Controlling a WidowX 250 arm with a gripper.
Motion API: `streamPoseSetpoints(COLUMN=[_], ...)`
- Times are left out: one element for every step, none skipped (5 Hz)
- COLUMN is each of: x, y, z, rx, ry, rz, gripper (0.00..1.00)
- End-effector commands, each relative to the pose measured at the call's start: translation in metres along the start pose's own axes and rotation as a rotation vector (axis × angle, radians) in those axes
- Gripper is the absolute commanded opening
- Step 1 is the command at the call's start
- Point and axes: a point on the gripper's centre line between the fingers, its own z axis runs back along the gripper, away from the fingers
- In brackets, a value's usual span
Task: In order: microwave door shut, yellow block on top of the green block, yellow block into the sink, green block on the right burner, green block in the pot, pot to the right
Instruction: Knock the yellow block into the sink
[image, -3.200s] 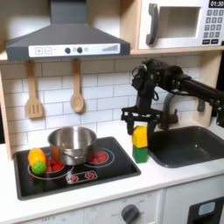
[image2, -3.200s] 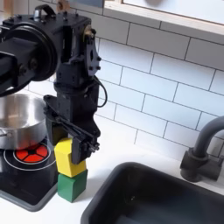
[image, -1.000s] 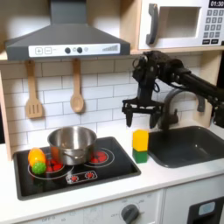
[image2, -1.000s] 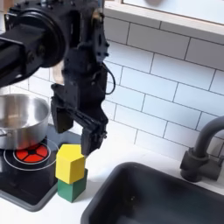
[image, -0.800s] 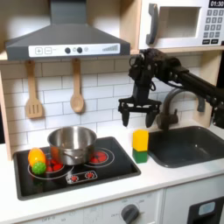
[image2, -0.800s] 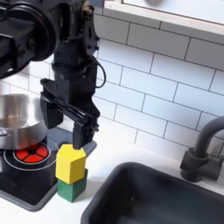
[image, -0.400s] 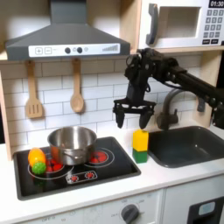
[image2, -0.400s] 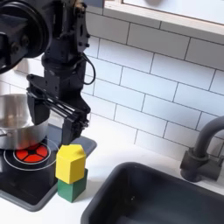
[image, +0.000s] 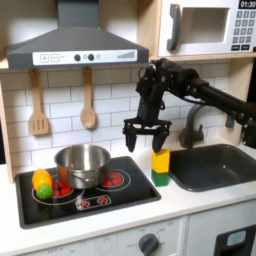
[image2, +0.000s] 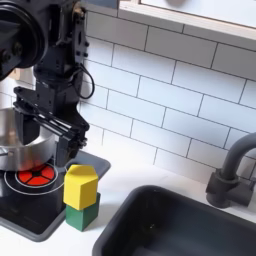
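The gripper (image: 146, 137) has swung away toward 9 o'clock, fingers spread and empty (hanging over the cooktop), leaving the yellow block (image2: 81, 186) stacked on the green block (image2: 82, 214).

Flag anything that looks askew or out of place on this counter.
Only the stack: the yellow block sits twisted on the green block, corners not lined up, right at the cooktop's edge beside the sink. The gripper hangs open above the cooktop, touching nothing.
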Motion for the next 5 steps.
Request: streamPoseSetpoints(x=[-0.011, -0.01, -0.007, -0.006, -0.004], y=[0.009, 0.007, 0.006, 0.004, -0.011], z=[-0.019, -0.022, -0.028, -0.029, -0.033], rx=[-0.008, -0.018, -0.03, -0.034, -0.068], ry=[0.064, 0.071, 0.078, 0.083, 0.087], rz=[0.064, 0.078, 0.081, 0.083, 0.007], gripper=[1.0, 1.0, 1.0, 1.0, 1.0])
